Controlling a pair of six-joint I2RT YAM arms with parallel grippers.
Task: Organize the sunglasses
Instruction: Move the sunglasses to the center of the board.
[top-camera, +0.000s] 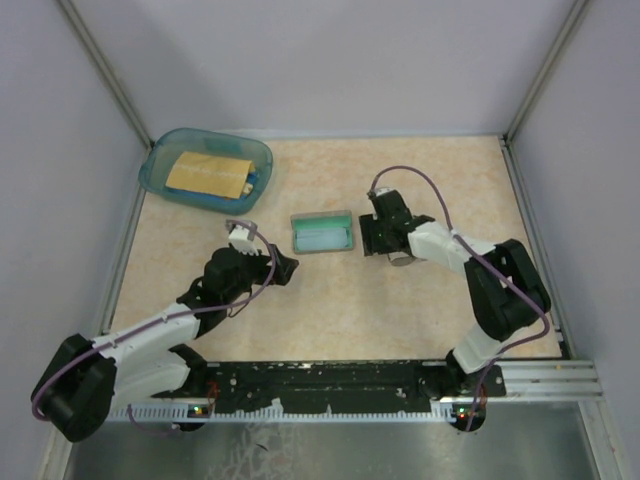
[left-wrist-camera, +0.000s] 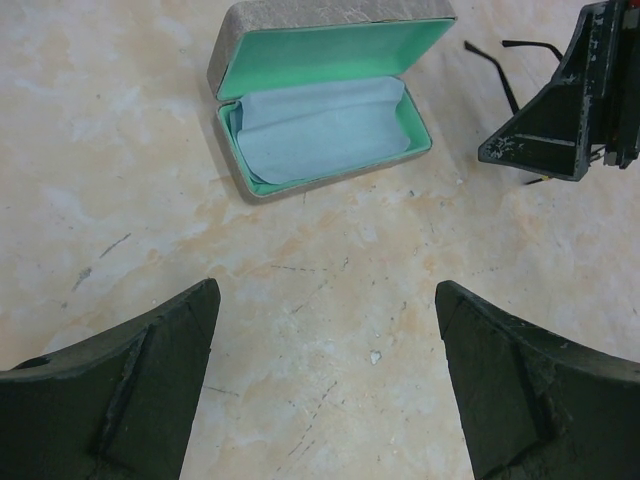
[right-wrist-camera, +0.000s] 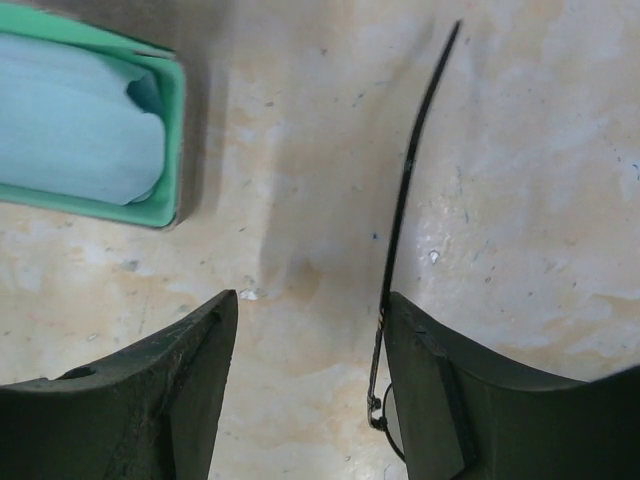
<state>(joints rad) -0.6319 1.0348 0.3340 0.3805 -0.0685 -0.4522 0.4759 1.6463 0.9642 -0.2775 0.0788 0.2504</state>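
Nearest us, low in the left wrist view, the left gripper (left-wrist-camera: 325, 300) hangs with its jaws apart, holding nothing. At mid-right of the top view the right gripper (right-wrist-camera: 310, 305) sits low over the table (left-wrist-camera: 130, 200), jaws also apart. The sunglasses (right-wrist-camera: 400, 200) lie on the table there, 1 temple arm running beside a finger, unclamped. Left of them the grey case (left-wrist-camera: 330, 55) lies open with the blue cloth (left-wrist-camera: 320, 125) inside. Farthest, upper left, sits a blue bin (top-camera: 160, 165). We judge little done: grasping, casing and closing remain.
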